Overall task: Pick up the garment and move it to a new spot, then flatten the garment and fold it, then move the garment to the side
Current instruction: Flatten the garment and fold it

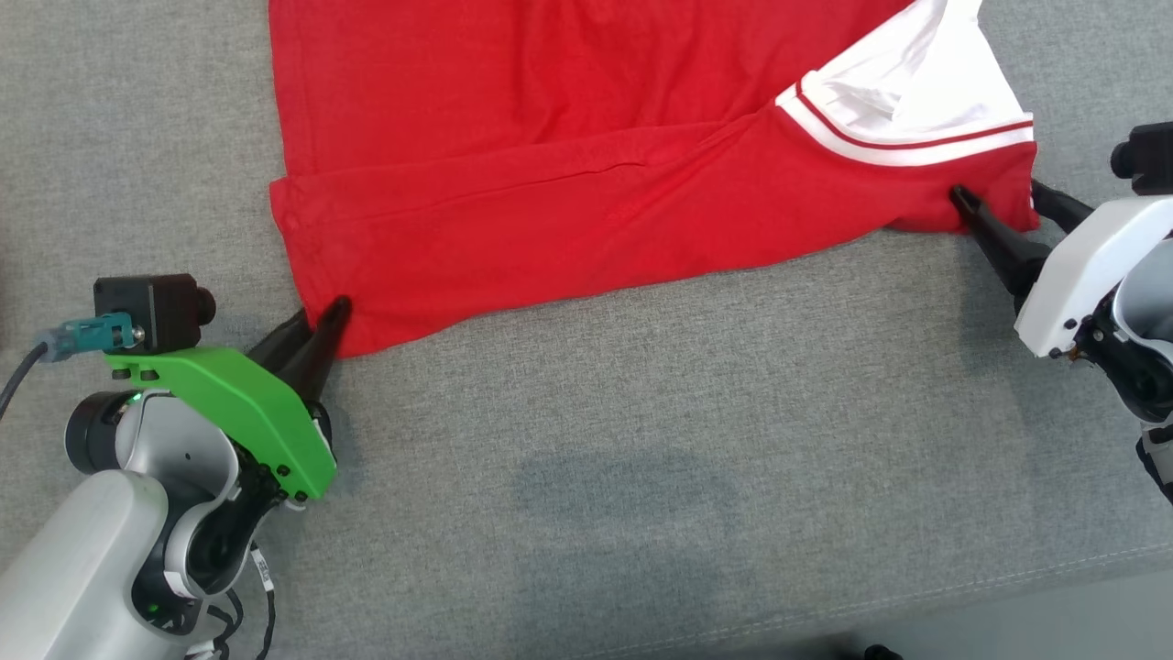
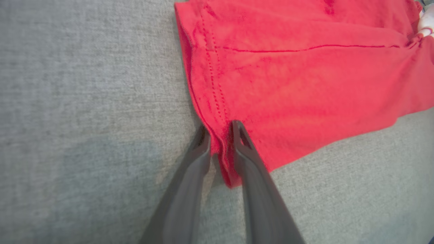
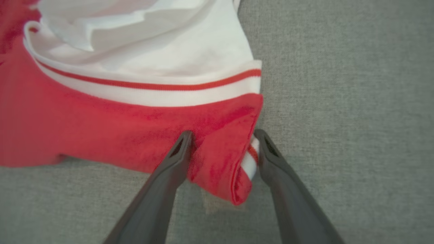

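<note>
The red garment (image 1: 568,183) lies spread on the grey surface (image 1: 586,477). The left gripper (image 1: 319,312) has its jaws narrow around the near hem corner, but I cannot tell whether they pinch it. The right gripper (image 1: 997,191) stands wide astride the garment's folded right corner.

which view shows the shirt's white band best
Right wrist view: the white band runs across it, close, red stripe clear. The head view shows it smaller, top right; the left wrist view catches a blurred bit at its right edge.

Grey woven fabric surface (image 1: 641,458), evenly lit; a stitched seam (image 1: 1054,568), perhaps its edge, lower right.
</note>
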You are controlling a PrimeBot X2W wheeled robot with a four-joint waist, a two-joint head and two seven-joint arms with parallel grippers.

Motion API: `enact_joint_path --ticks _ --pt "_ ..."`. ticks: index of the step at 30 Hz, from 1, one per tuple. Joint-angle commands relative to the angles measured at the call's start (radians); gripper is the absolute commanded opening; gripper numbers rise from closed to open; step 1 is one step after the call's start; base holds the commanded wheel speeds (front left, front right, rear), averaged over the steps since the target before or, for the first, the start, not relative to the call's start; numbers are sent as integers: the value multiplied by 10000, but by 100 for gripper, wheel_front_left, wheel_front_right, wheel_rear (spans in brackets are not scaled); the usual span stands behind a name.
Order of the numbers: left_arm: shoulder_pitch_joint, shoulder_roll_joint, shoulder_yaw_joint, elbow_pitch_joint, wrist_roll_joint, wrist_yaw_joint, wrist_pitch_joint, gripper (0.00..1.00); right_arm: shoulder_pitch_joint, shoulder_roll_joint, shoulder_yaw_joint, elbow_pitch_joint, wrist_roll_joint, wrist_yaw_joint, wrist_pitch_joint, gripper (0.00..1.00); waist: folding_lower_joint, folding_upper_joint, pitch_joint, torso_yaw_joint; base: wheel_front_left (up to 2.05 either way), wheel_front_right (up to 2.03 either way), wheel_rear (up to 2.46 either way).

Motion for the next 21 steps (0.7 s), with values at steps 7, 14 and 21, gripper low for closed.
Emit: enact_joint_path --ticks 7,14,21 --pt "410 178 -156 8 -453 -288 503 0 262 -764 531 -382 868 -1 366 0 1 0 -345 -35 0 0 0" --pt "1364 1107 244 -1338 -727 -54 598 0 1212 -2065 600 -1059 2024 -4 878 0 1 0 -898 -94 0 0 0" --pt "3030 1700 225 -2994 -862 367 429 0 2662 -3051 -16 -1480 2796 -7 1193 0 1 0 -1104 -110 0 0 0"
